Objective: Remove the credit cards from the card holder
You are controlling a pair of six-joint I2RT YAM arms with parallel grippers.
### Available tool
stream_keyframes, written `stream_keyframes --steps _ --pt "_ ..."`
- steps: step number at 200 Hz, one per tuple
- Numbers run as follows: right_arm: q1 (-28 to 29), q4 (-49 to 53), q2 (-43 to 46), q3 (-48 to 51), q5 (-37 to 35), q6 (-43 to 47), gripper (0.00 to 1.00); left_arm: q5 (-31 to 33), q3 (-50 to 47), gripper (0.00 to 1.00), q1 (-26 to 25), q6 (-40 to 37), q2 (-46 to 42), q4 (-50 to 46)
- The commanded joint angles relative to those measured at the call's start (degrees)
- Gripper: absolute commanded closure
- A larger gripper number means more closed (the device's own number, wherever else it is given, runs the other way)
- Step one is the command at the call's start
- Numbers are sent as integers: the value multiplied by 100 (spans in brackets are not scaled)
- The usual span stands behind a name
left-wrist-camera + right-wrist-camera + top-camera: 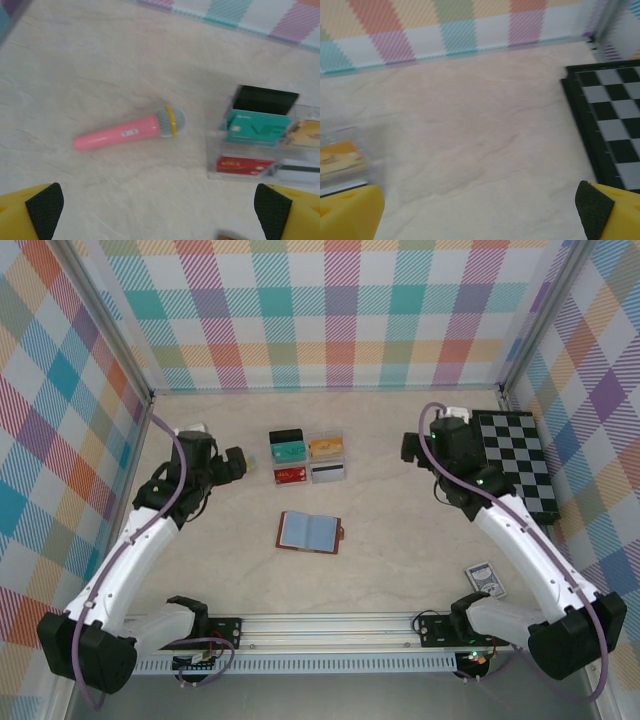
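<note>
Left gripper [236,462] is hovering spread wide and empty, near a glossy pink toy microphone [130,132]. Flat plastic credit cards [291,451] are sitting in the clear compartment box [344,437]. The brown leather card holder [310,531] is lying open nearby, pockets seemingly bare. Right gripper [408,447] is gaping empty beside the chessboard [515,460]. Extraction looks finished; next calls for checking pockets.

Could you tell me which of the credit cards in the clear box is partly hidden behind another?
The black plastic card, behind the teal plastic card; every other card lies uncovered.
</note>
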State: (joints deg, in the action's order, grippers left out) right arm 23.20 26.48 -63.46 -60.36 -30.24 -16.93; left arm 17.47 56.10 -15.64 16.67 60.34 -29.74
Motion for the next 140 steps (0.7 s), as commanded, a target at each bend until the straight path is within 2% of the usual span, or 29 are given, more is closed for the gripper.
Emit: stream_keyframes --steps 1,33,53,72,117,140 --pt "-305 -668 206 813 -349 349 0 1063 -598 0 133 -186 -170 987" --pt "-539 -2191 479 2156 -151 741 0 861 -1492 0 217 -609 -158 2088" --pt "-660 -2476 300 2461 -165 919 0 838 -1975 0 321 -779 -175 2657" --pt "-819 -3176 124 2907 -184 963 0 951 -2342 0 461 -987 -146 3089" --pt "-962 -4884 -993 3423 -168 1354 0 458 -2979 0 592 -1802 413 4729" --pt "-1008 -5513 -1332 3491 330 1702 0 5 -3203 0 715 -2090 747 5446"
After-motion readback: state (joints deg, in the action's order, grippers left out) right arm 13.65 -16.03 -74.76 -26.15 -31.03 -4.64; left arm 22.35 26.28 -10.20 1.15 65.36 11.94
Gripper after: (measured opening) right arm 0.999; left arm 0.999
